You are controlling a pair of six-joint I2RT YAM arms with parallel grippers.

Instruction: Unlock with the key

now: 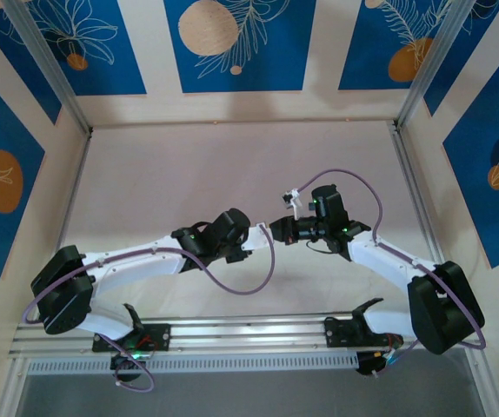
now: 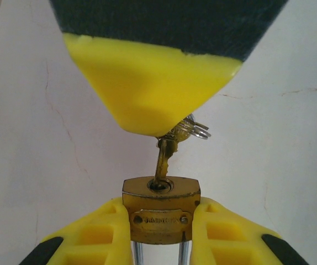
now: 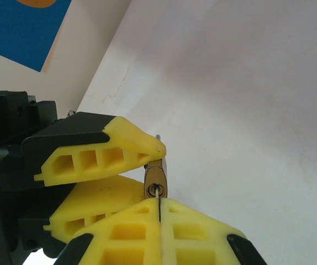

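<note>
The small brass padlock [image 2: 161, 212] is clamped by its body between my left gripper's [image 2: 161, 216] yellow fingers [image 2: 98, 234], keyhole facing outward and silver shackle legs pointing back toward the wrist. The slim metal key [image 2: 164, 160] has its blade tip in the keyhole. Its head and small ring [image 2: 196, 130] sit at the tip of my right gripper [image 3: 159, 207], which is shut on the key [image 3: 158, 191]. In the right wrist view the padlock [image 3: 156, 178] sits just beyond those shut fingertips, held by the left fingers [image 3: 103, 154]. From above, the left gripper [image 1: 251, 234] and right gripper [image 1: 279, 228] meet tip to tip over mid-table.
The pale tabletop [image 1: 232, 165] stretches behind the grippers to the back wall. Metal frame posts [image 1: 415, 87] stand at the far corners, and a rail [image 1: 249, 334] runs along the near edge by the arm bases. Purple cables [image 1: 232, 282] loop beside both arms.
</note>
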